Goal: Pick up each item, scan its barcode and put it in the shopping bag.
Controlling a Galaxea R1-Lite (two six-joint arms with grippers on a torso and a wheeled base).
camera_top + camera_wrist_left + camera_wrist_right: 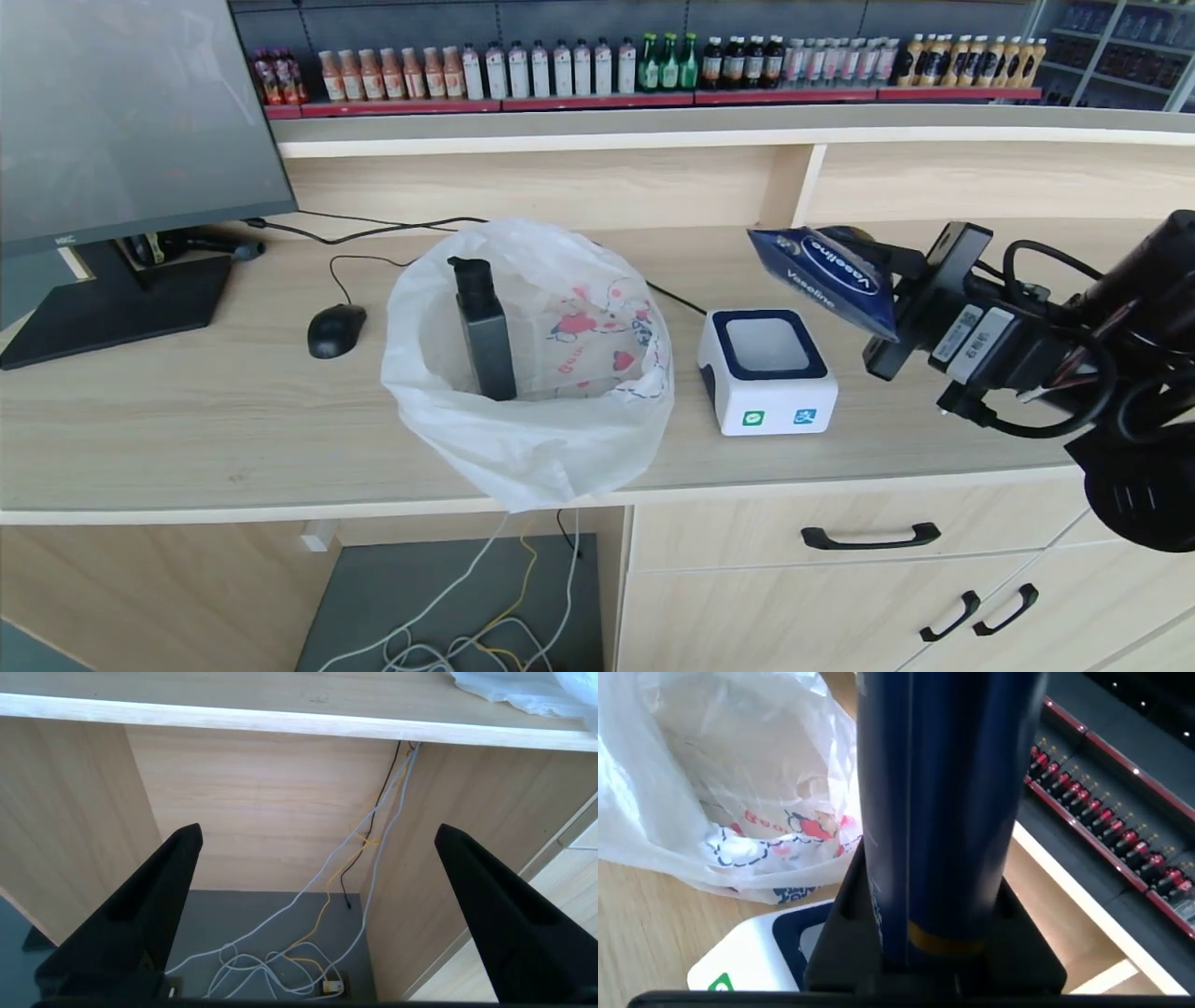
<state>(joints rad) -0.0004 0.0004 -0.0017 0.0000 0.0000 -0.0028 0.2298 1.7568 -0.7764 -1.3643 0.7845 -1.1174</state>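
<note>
right gripper: clamped on the blue tube, held tilted in the air, above and just right of the scanner
tube print: white lettering, oval badge
left gripper: spread wide, below the counter
shopping bag: open, dark bottle upright inside

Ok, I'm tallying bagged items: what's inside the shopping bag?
A dark upright bottle stands inside the shopping bag. Beside it shows red cartoon print, either a package or the bag's own wall; I cannot tell. The bag's bottom is hidden by its rim.
</note>
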